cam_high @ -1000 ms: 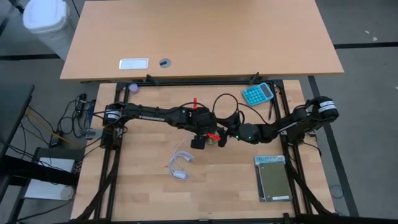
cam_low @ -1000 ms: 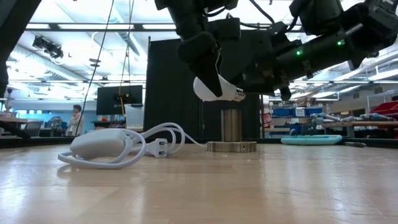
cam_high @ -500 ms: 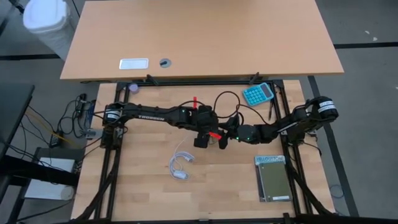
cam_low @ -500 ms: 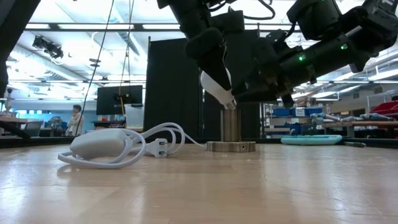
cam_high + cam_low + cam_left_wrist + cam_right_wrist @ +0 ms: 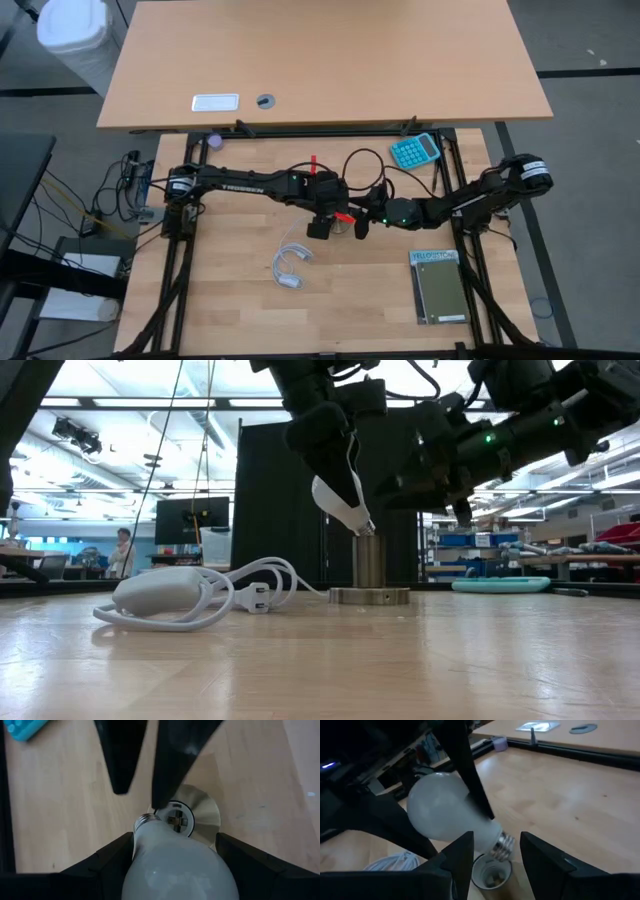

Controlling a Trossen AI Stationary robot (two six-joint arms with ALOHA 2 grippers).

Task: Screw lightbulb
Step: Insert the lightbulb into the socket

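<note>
A coiled white cable (image 5: 185,592) lies at the left of the pale wooden table (image 5: 320,660). At centre, the left gripper (image 5: 172,870) pinches the white pear-shaped lightbulb (image 5: 335,500), tilted, its screw base just above the upright silvery socket (image 5: 369,565). The right gripper (image 5: 492,857), fingers part open, hovers beside the bulb's screw base. A teal calculator (image 5: 414,150) lies beyond.

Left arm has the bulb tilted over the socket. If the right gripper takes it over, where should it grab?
Probably the white glass globe of the lightbulb, at its widest part, coming from the side the left gripper leaves uncovered. The bulb sits tilted, its screw base pointing down at the socket, so the threads must stay free. The right gripper is part open beside it.
</note>
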